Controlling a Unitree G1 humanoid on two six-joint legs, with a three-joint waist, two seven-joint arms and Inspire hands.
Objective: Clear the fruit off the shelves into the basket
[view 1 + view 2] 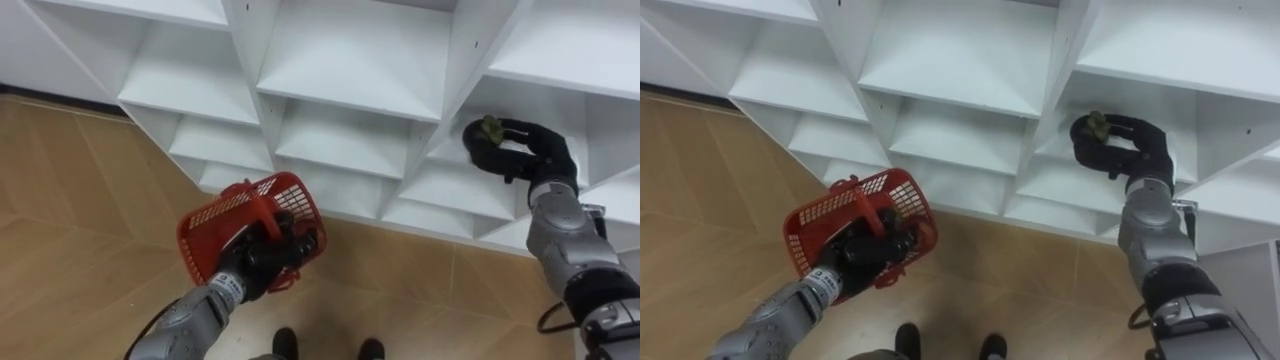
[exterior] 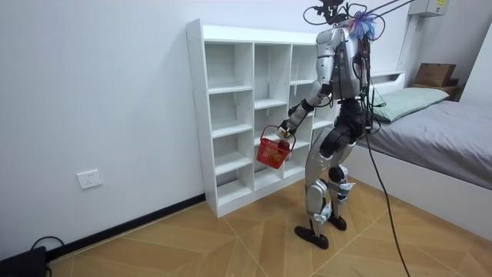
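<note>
Bedroom setup: plain white wall [image 2: 92, 92] with a socket [image 2: 90, 179] low down, wood floor [image 2: 192, 238] laid in a herringbone pattern, and a bed [image 2: 446, 131] with a grey cover off on the room view's right. There's a greenish pillow [image 2: 415, 98] on it and a cardboard box [image 2: 434, 74] on the ledge behind.

The closet [image 2: 196, 115] is a white open cubby unit standing against the wall, four columns wide. The robot stands right in front of it on the floor, knees a bit bent, facing the shelves.

The left hand [image 1: 262, 255] is out in front over the floor with its fingers wrapped round the handle of a red mesh basket [image 1: 250, 225], which hangs tilted. Can't tell if there's anything in it.

The right hand [image 1: 510, 150] is reached into a cubby in the third column from the left. Its fingers are curled into a ring, pinching a small yellow-green fruit [image 1: 491, 127] at the tips, just above that cubby's shelf board.
</note>
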